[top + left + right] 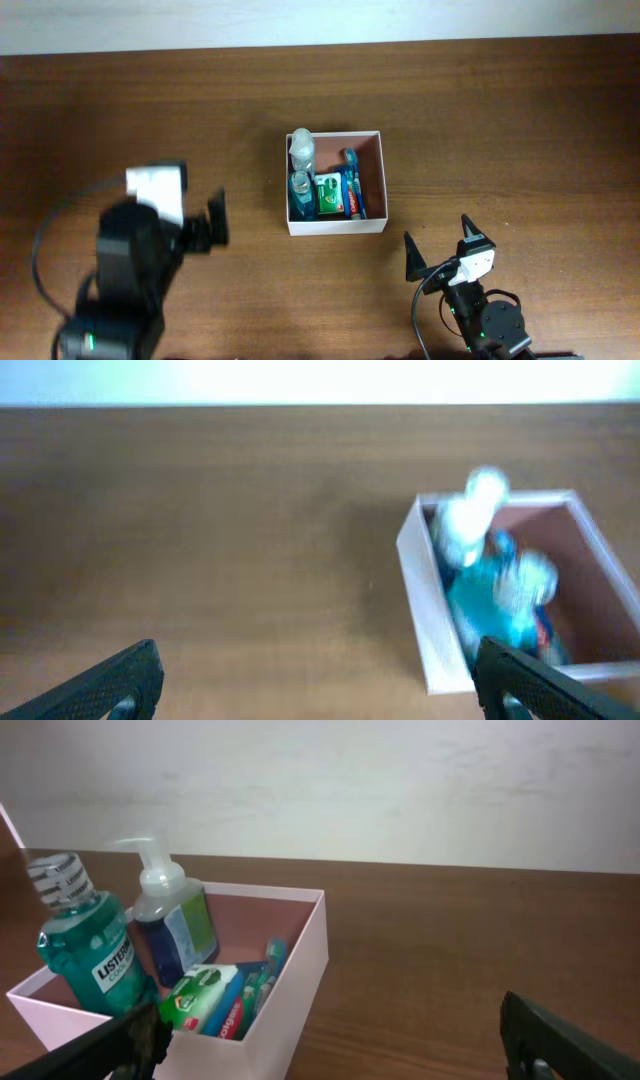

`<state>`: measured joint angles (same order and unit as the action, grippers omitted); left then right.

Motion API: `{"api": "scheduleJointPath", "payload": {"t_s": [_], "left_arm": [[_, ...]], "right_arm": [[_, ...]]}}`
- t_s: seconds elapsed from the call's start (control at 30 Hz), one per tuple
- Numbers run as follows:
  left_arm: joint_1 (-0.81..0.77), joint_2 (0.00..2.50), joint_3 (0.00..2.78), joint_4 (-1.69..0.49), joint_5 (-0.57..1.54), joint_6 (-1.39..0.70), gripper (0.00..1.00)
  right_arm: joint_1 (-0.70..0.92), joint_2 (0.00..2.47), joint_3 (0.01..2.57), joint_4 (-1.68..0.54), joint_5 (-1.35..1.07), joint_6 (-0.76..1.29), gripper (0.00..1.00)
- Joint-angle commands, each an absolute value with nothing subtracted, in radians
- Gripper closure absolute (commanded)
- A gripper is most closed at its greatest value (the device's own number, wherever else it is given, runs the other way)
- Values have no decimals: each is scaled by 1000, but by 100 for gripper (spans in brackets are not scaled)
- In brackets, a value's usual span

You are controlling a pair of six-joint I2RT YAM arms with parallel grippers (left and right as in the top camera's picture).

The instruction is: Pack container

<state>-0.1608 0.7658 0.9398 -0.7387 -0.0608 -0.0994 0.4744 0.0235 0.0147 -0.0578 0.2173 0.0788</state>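
The container [335, 228] is a square white-walled box with a reddish-brown floor at the table's middle. It holds a teal mouthwash bottle [299, 188], a pump bottle [302, 146], a green packet [329, 195] and a toothpaste tube [352, 185]. My left gripper [210, 222] is open and empty, left of the box. My right gripper [439, 248] is open and empty, in front and right of it. The box also shows in the left wrist view [425, 600] and the right wrist view [300, 960].
The brown wooden table [500, 120] runs to a pale wall at the far edge [320, 20]. Black cables trail at the near left [40, 270] behind the left arm.
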Motion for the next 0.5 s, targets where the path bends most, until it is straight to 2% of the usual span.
{"api": "scheduleJointPath", "payload": {"t_s": [0.0, 0.23, 0.47], "left_arm": [[-161, 592, 780, -750, -68, -112, 1], [-161, 345, 558, -798, -68, -112, 1], [-161, 202, 367, -772, -80, -112, 1]], "right_arm": [[470, 19, 6, -59, 233, 87, 2], [470, 19, 6, -59, 233, 87, 2], [470, 19, 6, -59, 233, 87, 2]]}}
